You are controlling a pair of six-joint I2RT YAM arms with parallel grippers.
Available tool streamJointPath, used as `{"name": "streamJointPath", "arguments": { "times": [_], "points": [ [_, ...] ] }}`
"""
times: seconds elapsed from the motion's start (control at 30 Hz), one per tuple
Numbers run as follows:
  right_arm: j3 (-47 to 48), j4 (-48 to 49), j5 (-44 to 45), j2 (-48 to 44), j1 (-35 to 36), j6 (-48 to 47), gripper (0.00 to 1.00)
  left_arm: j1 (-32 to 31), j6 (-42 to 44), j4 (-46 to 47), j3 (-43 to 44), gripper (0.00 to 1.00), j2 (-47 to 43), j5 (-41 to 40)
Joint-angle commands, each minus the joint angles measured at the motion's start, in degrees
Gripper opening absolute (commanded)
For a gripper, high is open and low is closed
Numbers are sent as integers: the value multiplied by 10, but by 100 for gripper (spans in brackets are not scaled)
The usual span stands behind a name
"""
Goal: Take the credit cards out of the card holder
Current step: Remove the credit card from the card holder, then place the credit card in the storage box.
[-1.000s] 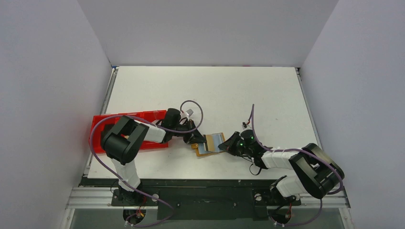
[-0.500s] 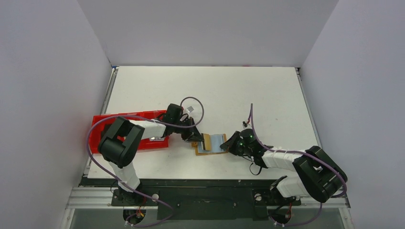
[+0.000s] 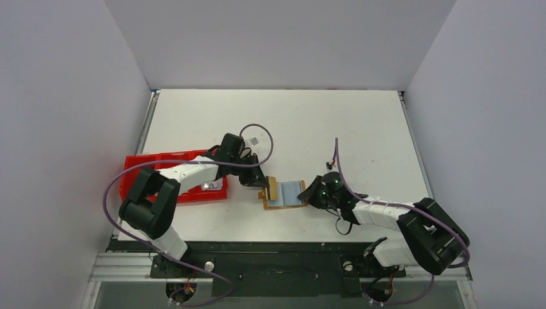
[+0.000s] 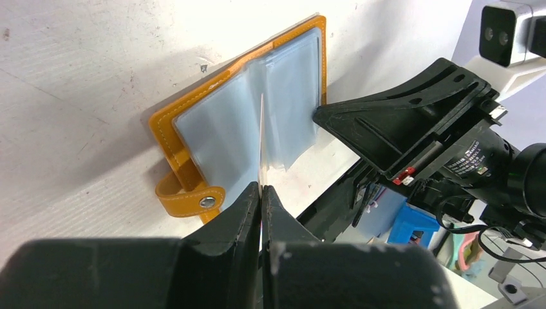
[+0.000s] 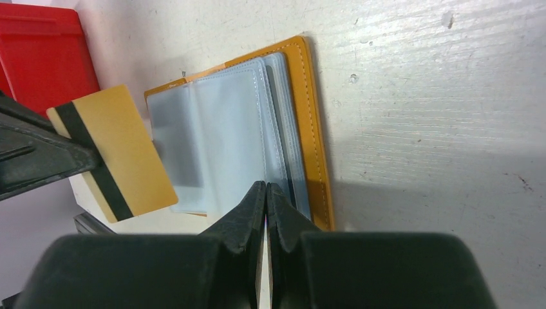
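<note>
The tan card holder [image 3: 291,205] lies open on the table, its clear sleeves up; it also shows in the left wrist view [image 4: 169,132] and the right wrist view [image 5: 315,129]. My left gripper [image 3: 259,183] [image 4: 261,188] is shut on a gold credit card with a black stripe [image 5: 112,154], held above the left end of the sleeves and clear of them; it is edge-on in the left wrist view [image 4: 261,141]. My right gripper [image 3: 310,196] [image 5: 266,187] is shut, its tips on the sleeves at the holder's right side. I cannot tell if it pinches a sleeve.
A red compartmented tray [image 3: 161,161] [image 5: 38,51] sits left of the holder, under my left arm, with a pale item [image 3: 209,187] in its near-right compartment. White walls enclose the table on three sides.
My left gripper has drawn back to the left and away with the gold card, which has come out of the sleeves. The right gripper has stayed on the holder.
</note>
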Motion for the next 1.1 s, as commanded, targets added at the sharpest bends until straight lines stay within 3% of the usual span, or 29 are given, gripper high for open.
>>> {"name": "streamJointPath", "arguments": {
  "times": [0.0,0.13,0.3,0.43,0.57,0.8,0.97,1.07],
  "points": [
    [30,-19,24,-18,10,-16,0,-3,39,-54,34,0,-42,-26],
    [43,-36,25,-22,13,-18,1,-1,49,-76,37,0,-64,-38],
    [68,-73,35,-44,15,-22,41,4,58,-105,46,0,-88,-44],
    [104,-150,55,-66,19,-35,66,7,77,-161,71,0,-121,-79],
    [145,-226,79,-77,23,-53,71,14,106,-254,109,0,-167,-171],
    [170,-259,78,-90,28,-79,72,33,130,-418,184,0,-238,-399],
    [173,-268,74,-94,28,-93,72,55,120,-505,220,0,-245,-594],
    [173,-273,73,-97,28,-102,72,75,115,-543,230,0,-230,-667]
  ]
}}
